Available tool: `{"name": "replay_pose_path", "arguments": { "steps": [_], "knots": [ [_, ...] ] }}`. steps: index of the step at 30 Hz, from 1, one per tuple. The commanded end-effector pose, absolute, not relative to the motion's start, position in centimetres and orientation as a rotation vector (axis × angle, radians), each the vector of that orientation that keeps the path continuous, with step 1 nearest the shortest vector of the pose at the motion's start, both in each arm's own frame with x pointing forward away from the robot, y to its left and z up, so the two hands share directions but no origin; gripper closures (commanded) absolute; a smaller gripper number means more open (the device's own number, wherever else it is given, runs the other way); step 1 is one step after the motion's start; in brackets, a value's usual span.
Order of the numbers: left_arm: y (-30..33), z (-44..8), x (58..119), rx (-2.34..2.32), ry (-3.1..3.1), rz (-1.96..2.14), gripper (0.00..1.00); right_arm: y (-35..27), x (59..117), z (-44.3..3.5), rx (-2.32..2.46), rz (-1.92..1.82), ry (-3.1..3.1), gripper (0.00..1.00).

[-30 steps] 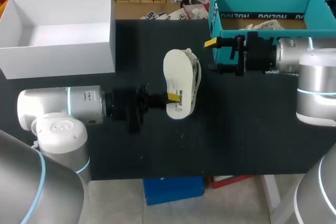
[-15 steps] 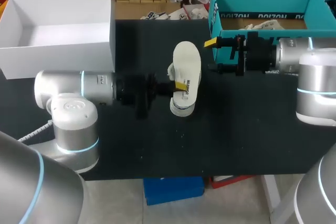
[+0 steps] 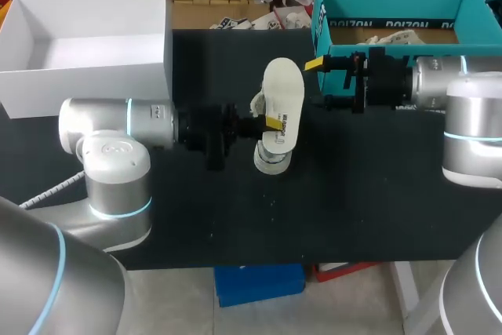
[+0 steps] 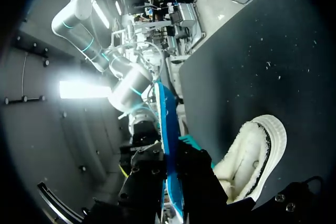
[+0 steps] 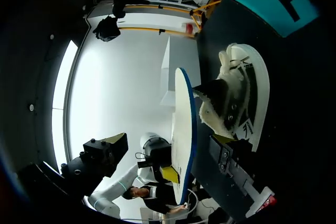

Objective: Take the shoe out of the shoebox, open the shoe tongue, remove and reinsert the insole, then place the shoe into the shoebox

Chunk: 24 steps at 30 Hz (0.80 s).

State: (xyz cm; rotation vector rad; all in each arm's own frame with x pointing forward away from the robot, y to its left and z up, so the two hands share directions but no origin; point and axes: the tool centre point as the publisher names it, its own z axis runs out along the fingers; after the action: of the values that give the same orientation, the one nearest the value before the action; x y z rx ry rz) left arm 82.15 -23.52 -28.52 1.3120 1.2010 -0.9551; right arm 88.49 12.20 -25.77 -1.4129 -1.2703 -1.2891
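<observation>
left arm has pushed further out over the table (image 3: 376,202) since a second ago, and the insole (image 3: 282,92) it carries has shifted toward the teal shoebox (image 3: 320,13) and still looks about as wide from above.

left gripper (image 3: 263,125) is clamped on the insole's edge, holding it up roughly flat right over the shoe (image 4: 252,150). the shoe lies on the table in the middle, fleecy opening showing. right gripper (image 3: 320,82) is spread wide with nothing in it, parked at the shoebox's near corner.

so i'd say: shoe out, insole out, tongue presumably opened but can't really tell. left to do is getting the insole back in and boxing the shoe.

other stuff: white box (image 3: 86,52) at the far left, well clear. the right gripper sits between shoe and shoebox, so it might be in the way.
</observation>
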Motion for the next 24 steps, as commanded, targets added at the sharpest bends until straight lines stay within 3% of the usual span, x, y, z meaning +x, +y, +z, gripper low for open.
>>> {"name": "replay_pose_path", "arguments": {
  "steps": [1,24],
  "knots": [
    [-23.5,-28.6,82.1,1.310,1.201,-0.949,1.00,13.1,89.4,-27.2,-1.335,-1.227,-1.327,0.00],
    [-23.5,-28.6,82.1,1.310,1.201,-0.949,1.00,15.3,88.3,-29.2,-1.275,-1.210,-1.310,0.00]
  ]
}}
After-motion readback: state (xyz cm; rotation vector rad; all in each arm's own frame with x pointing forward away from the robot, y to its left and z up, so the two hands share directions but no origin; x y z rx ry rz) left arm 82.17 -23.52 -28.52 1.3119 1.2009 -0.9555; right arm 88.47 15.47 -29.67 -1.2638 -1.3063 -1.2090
